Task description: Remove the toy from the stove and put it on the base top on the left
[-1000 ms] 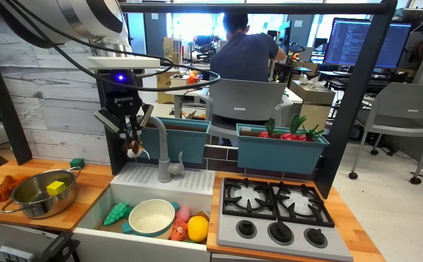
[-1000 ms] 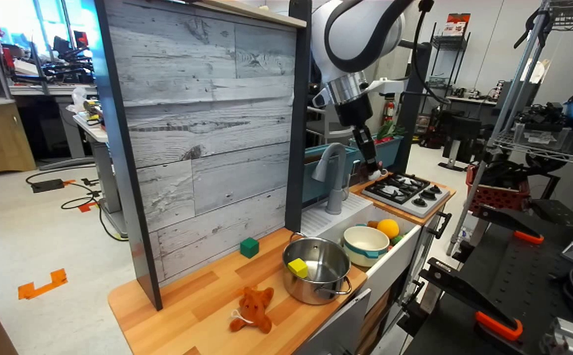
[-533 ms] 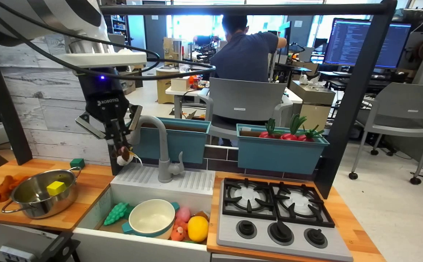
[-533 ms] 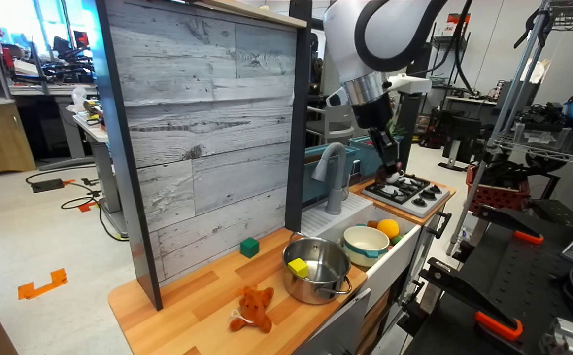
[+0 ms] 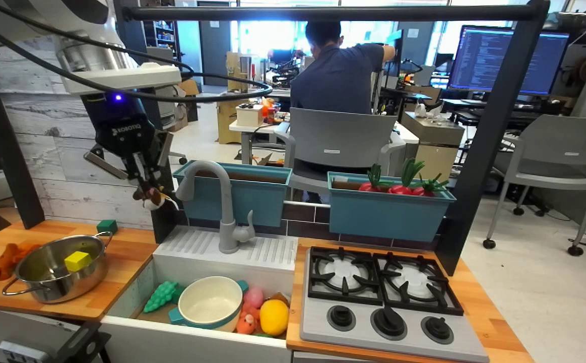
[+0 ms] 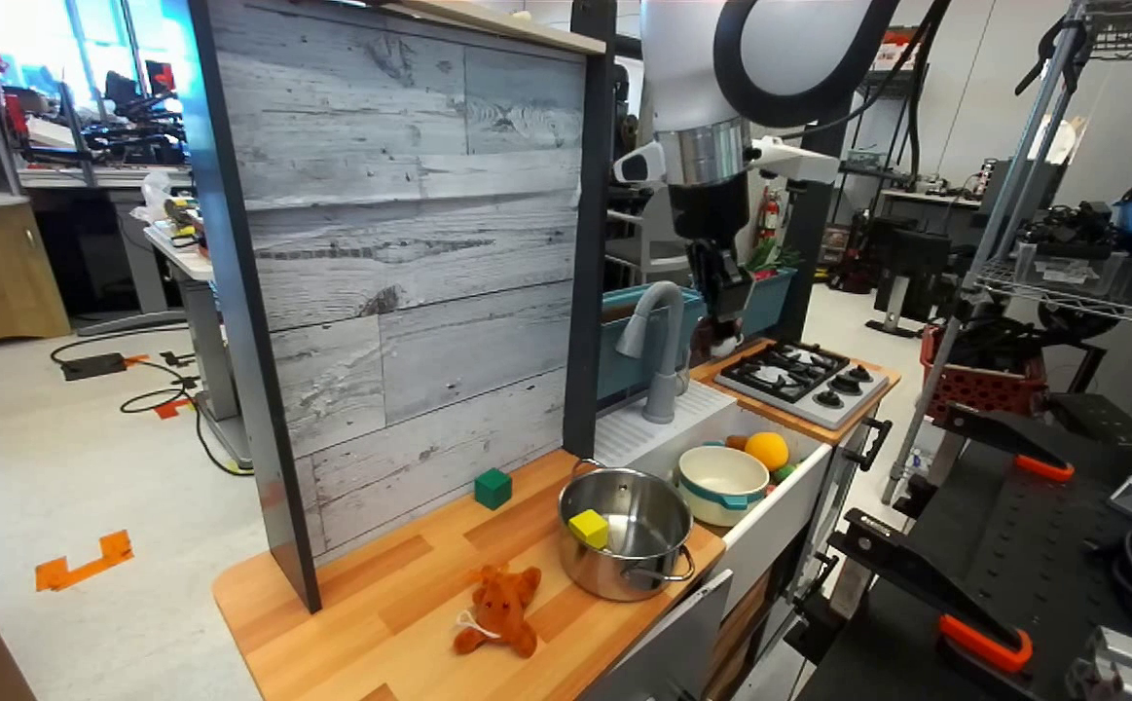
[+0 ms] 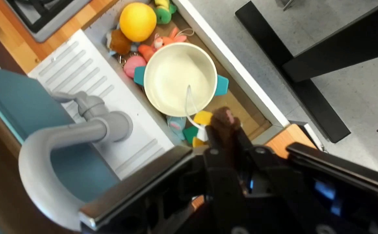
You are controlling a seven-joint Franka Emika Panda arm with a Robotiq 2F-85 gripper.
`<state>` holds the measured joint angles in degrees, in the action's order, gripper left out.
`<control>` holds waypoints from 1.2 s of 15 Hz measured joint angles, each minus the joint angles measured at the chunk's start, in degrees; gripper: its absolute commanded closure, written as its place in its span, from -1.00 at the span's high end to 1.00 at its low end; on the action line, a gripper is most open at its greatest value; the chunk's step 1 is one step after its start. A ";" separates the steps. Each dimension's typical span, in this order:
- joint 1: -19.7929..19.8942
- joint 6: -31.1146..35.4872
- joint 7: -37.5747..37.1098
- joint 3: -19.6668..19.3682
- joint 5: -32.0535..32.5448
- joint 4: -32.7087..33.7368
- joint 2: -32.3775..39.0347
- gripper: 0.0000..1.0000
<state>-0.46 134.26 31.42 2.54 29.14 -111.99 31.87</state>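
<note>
1 hand (image 7: 226,134) is gripping the toy (image 5: 152,199); loosening before reaching the surface (image 5: 131,252) could be dropping it into the sink (image 5: 197,348).

In an exterior view, sink (image 5: 192,341) and stove (image 5: 391,301) front-on from slightly above, in an exterior view, looking along the base top (image 6: 361,599), toward the farther stove, wrist view close, downward past the gripper (image 7: 227,138), all 3 sharing sink and stove
</note>
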 measured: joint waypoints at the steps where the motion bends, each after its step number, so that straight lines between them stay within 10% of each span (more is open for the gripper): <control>1: -0.15 0.40 1.15 0.81 -0.01 0.36 0.03 -0.93; 18: -7.91 0.89 7.94 1.64 13.07 11.05 10.16 -0.93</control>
<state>-8.38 135.14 39.35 4.18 42.21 -100.95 42.03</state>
